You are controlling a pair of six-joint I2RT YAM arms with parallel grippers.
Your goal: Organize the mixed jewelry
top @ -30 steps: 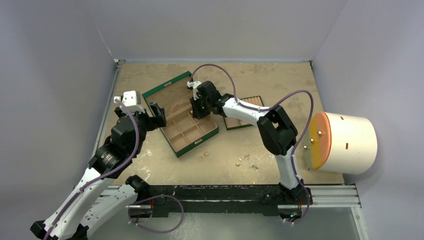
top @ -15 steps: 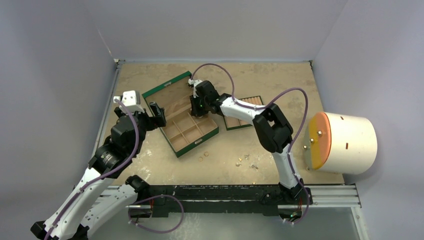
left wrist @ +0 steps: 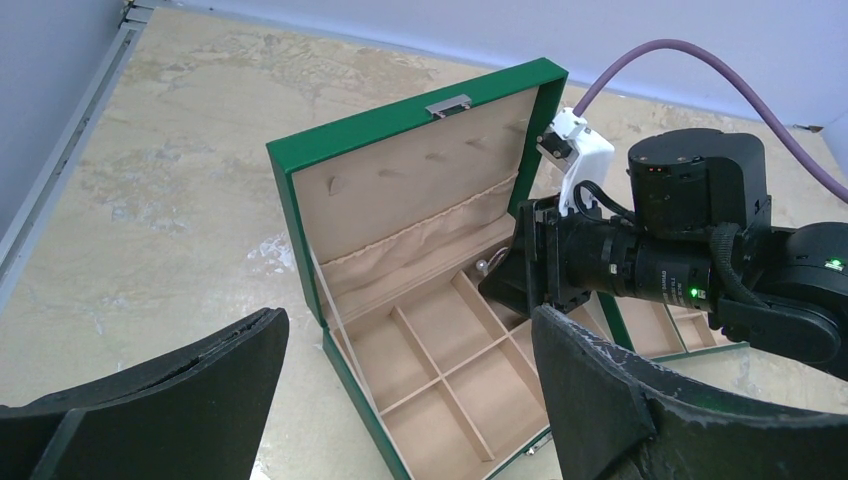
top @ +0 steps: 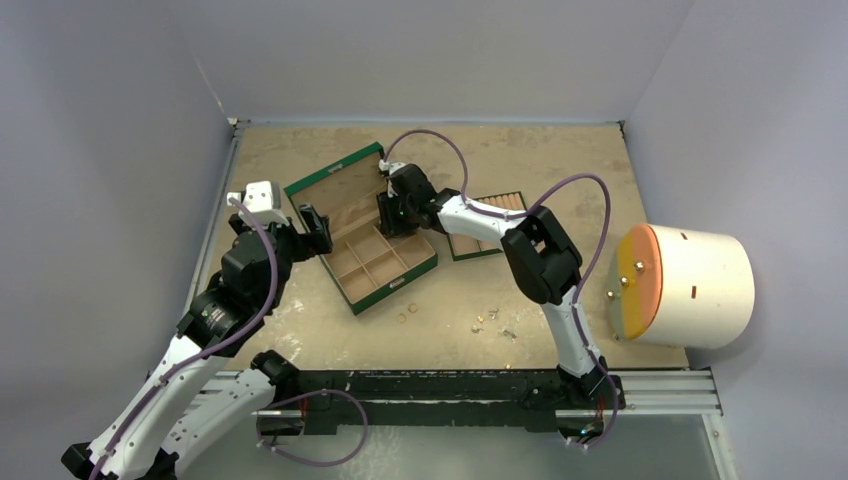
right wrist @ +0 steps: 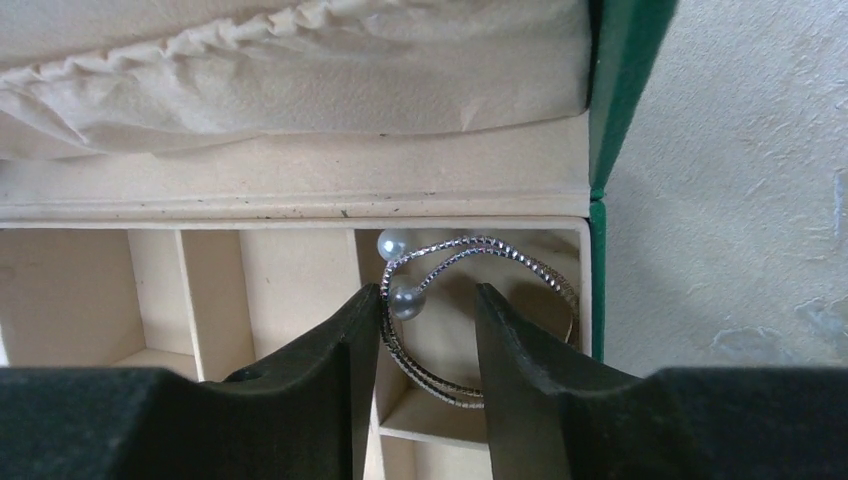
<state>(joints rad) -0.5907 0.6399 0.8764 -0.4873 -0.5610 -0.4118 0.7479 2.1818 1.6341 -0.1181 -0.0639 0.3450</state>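
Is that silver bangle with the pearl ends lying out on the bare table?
No: the silver bangle is in a corner compartment of the green box, with the right gripper fingers on either side of its pearl ends.

The right gripper (top: 388,220) was found shifted slightly left over the far compartments of the green box (top: 335,190). The right arm's elbow (top: 540,262) had swung left and inward by a small amount.

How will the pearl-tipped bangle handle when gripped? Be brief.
The bangle is thin open coiled wire, so probably springy and light. Its round pearls may slip from the right gripper. Leaning in its compartment, it could tip.
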